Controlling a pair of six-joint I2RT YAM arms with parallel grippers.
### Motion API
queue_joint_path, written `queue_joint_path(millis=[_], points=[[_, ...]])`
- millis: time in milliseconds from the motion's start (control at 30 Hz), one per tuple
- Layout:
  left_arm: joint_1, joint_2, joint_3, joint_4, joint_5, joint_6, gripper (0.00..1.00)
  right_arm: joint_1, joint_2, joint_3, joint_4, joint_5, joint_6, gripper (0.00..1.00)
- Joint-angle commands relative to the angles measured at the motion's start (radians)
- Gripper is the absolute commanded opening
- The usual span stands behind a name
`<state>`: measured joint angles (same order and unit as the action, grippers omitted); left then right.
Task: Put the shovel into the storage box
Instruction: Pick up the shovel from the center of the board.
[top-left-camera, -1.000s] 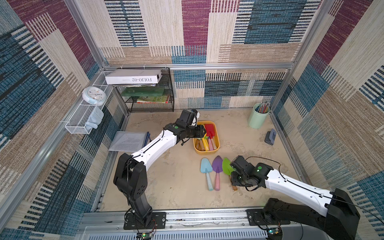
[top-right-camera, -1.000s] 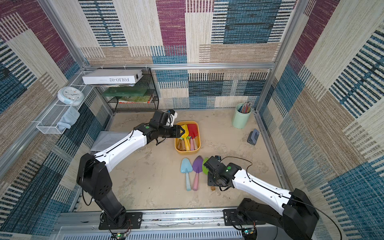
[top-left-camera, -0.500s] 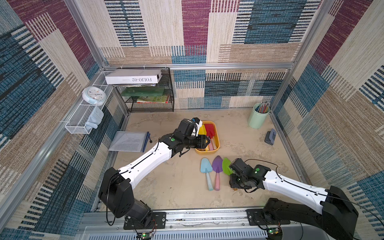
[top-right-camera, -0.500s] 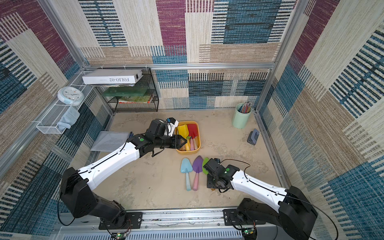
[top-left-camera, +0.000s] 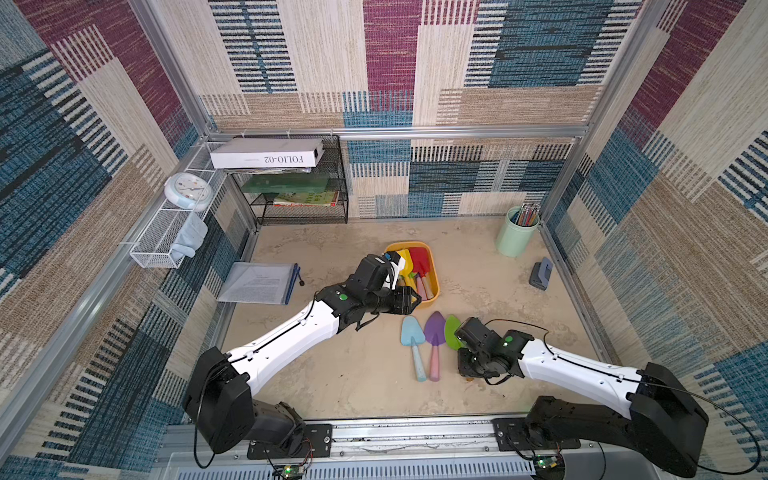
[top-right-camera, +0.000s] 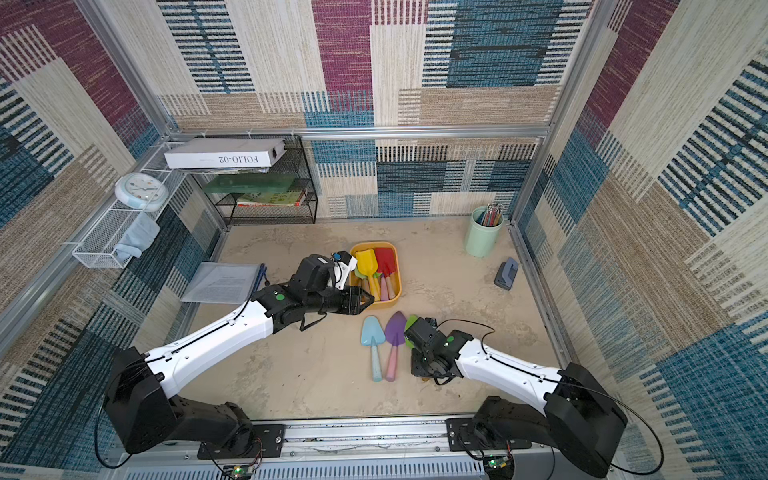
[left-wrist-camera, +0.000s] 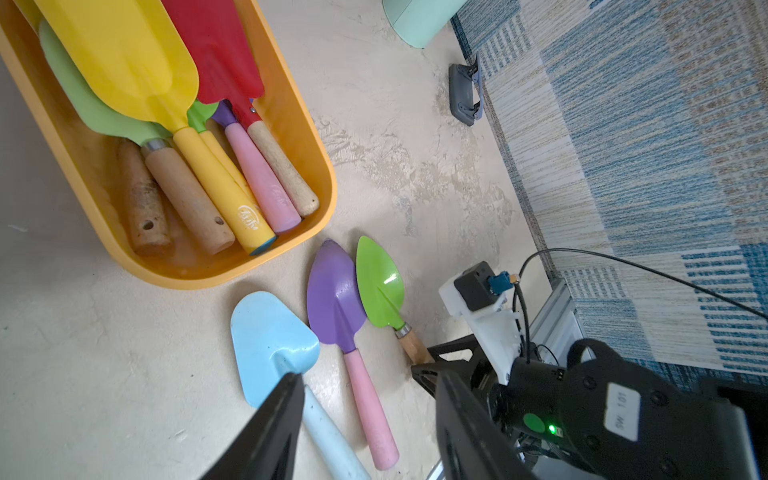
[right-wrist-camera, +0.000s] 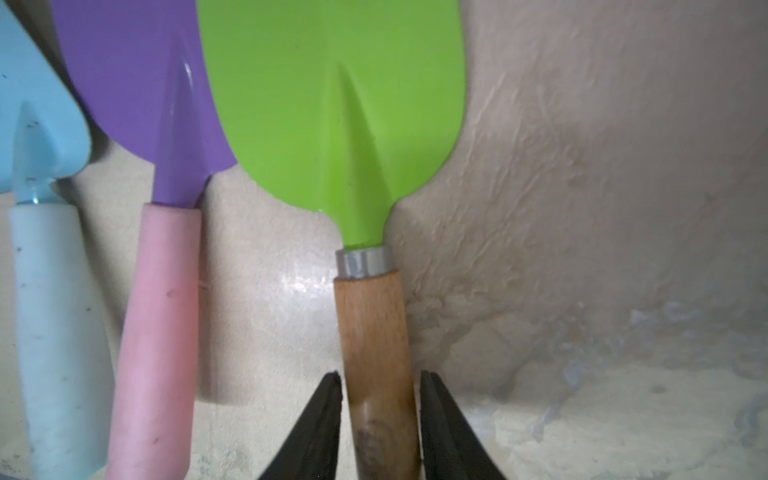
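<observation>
The yellow-orange storage box (top-left-camera: 437, 274) (top-right-camera: 399, 282) (left-wrist-camera: 307, 137) holds several shovels, a yellow and a red blade on top. Three shovels lie side by side on the table in front of it: blue (top-left-camera: 412, 332) (left-wrist-camera: 270, 332), purple with a pink handle (top-left-camera: 435, 328) (left-wrist-camera: 334, 299), and green with a wooden handle (top-left-camera: 451, 330) (left-wrist-camera: 380, 282) (right-wrist-camera: 332, 104). My right gripper (right-wrist-camera: 380, 374) (top-left-camera: 466, 368) points down over the green shovel's handle, jaws straddling it with thin gaps on both sides. My left gripper (left-wrist-camera: 368, 374) (top-left-camera: 413, 299) hangs open and empty by the box's near corner.
A mint-green pencil cup (top-left-camera: 515, 237) stands at the back right, a grey hole punch (top-left-camera: 540, 274) by the right wall. A clear document folder (top-left-camera: 257, 282) lies at the left, and a black wire shelf (top-left-camera: 299, 195) and white mesh basket (top-left-camera: 166, 237) are behind it.
My left arm has drawn back from over the box toward its near corner. My right jaws have narrowed around the green shovel's wooden handle.
</observation>
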<state>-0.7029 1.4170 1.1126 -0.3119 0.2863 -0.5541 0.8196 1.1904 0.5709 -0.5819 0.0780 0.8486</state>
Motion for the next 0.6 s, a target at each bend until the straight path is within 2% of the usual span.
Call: queue_joint_path(millis=[0, 233, 567], points=[[-0.007, -0.011, -0.009, 0.039, -0.002, -0.015, 0.54, 0.001, 0.007, -0.004, 0.011, 0.006, -0.006, 0.31], [-0.016, -0.017, -0.021, 0.046, 0.009, -0.024, 0.54, 0.002, -0.023, 0.011, -0.011, 0.032, -0.009, 0.00], [-0.015, 0.061, -0.028, 0.116, 0.069, -0.050, 0.55, 0.001, -0.164, 0.135, -0.097, 0.066, -0.113, 0.00]])
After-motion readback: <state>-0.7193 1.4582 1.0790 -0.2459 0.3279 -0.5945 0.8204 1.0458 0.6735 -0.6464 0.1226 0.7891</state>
